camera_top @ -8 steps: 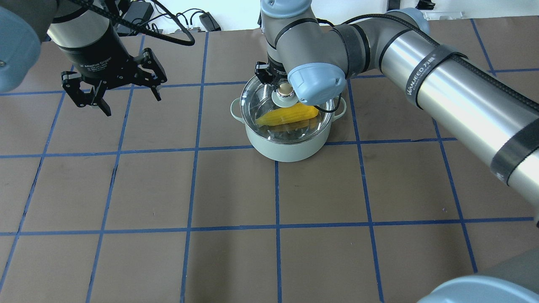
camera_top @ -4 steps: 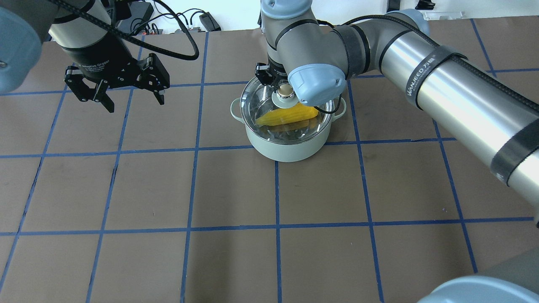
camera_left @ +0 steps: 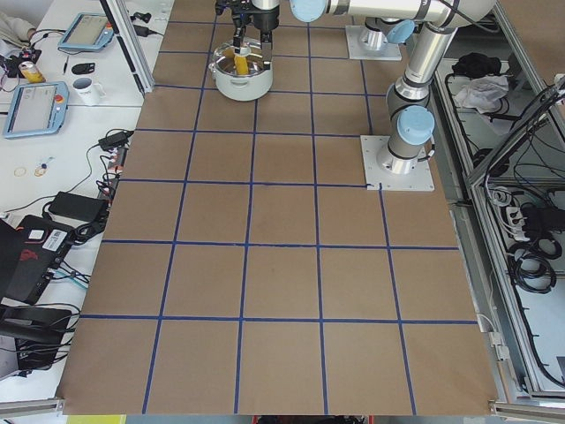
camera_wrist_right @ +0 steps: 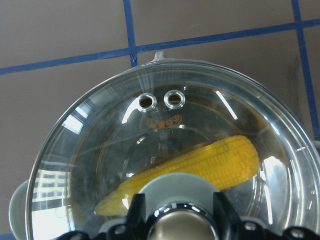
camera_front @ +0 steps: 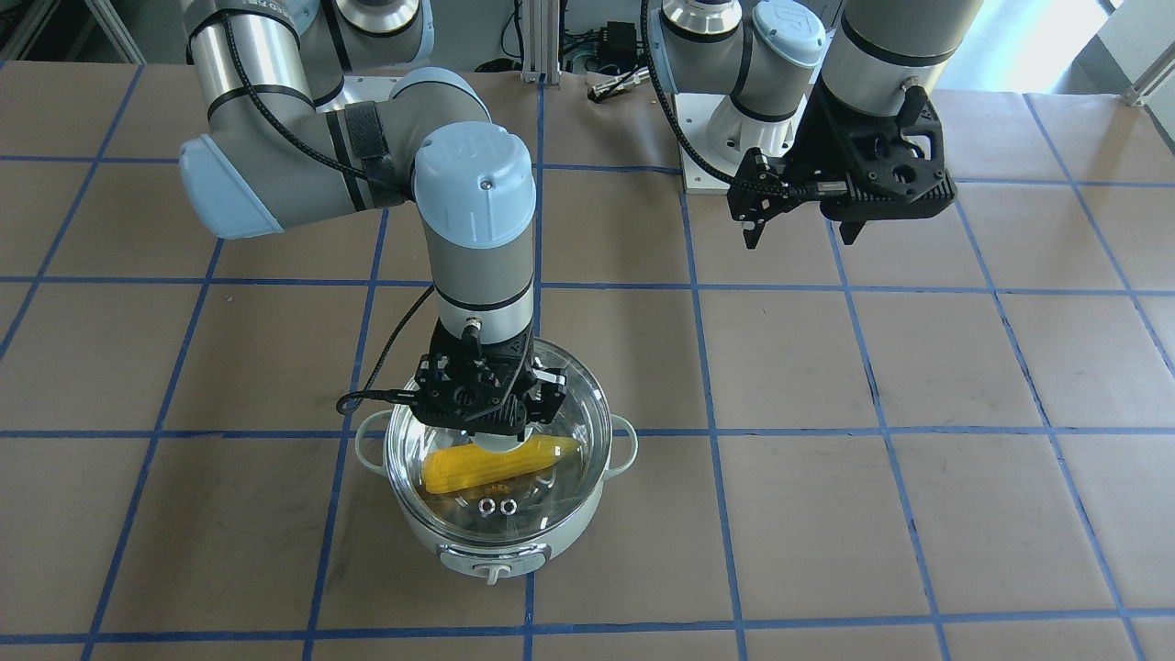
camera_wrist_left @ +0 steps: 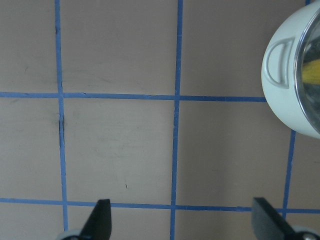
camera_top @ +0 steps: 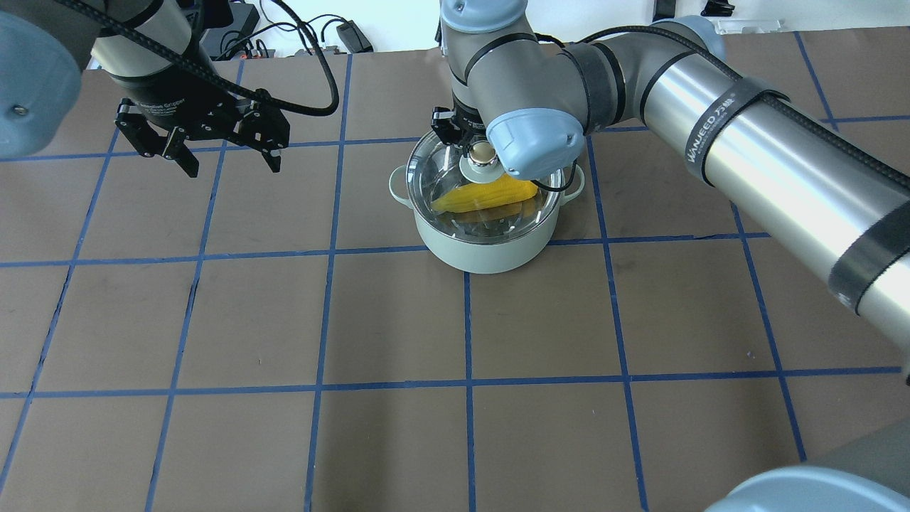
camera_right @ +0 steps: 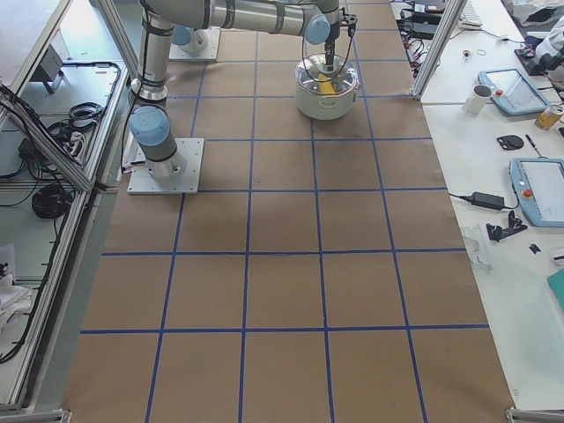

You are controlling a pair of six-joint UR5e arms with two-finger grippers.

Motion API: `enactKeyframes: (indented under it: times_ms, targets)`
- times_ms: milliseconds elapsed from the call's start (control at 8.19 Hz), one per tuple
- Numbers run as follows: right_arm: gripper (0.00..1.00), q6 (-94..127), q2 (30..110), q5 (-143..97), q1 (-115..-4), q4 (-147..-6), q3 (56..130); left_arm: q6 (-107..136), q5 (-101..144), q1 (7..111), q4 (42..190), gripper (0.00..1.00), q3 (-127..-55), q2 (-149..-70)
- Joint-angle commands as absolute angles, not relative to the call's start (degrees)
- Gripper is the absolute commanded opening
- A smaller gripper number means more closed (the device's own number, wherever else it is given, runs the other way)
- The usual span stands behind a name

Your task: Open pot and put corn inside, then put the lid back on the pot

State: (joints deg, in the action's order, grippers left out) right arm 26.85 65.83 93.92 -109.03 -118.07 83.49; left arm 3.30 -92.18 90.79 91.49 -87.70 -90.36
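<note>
Glass dome lid (camera_wrist_right: 165, 125) covers bumpy yellow corn (camera_wrist_right: 200, 167) in round mint pot (camera_top: 483, 252).

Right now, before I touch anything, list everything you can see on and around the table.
table: one, brown with blue grid lines, under everything
pot: one, pale green, on the table
lid: one, clear glass with a pale green knob, seated on the pot
corn: one, yellow, inside the pot under the lid
cables: several, black, beyond the table's far edge
left tool: one, black, open, empty, above bare table
right tool: one, black, clasping the lid's knob
</note>
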Motion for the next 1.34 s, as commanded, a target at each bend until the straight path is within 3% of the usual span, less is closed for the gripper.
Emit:
enactKeyframes:
  times_ms: [0,1221]
  targets:
    - [0.00,26.5,65.8,94.0,-109.0,-118.2,83.5,-0.6,-92.5,90.9,91.7,1.00,-87.7,-91.0]
    - [0.00,26.5,65.9,95.6,-109.0,-119.2,84.4,-0.7,-92.0,91.1,91.5,1.00,-87.5,-91.0]
